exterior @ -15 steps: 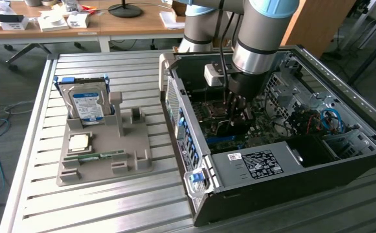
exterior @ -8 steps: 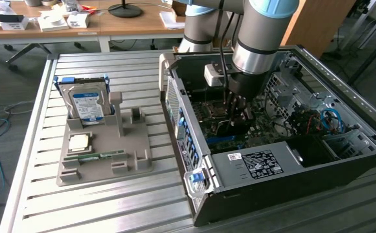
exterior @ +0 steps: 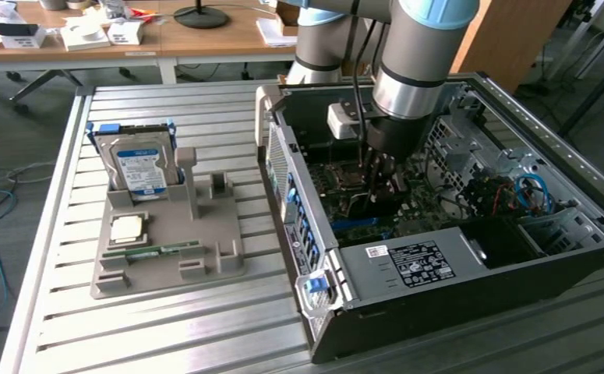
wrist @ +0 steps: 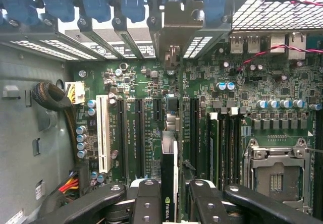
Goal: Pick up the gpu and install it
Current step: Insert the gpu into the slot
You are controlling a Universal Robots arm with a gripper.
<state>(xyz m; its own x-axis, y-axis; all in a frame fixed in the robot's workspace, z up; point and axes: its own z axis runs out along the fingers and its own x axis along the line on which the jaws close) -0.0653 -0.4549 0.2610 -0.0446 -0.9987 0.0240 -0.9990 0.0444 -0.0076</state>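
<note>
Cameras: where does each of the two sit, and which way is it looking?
Exterior view: off the arm, raised, looking down into the open computer case; the arm reaches in.
Wrist view: on the wrist, facing the motherboard; the claw grips the gpu edge-on.
Shared: the case's inside, with the motherboard.

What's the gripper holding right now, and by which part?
The gripper holds the graphics card, clamped across its flat faces at the top edge. The card stands on edge over the motherboard; whether it is seated in a slot cannot be told.
</note>
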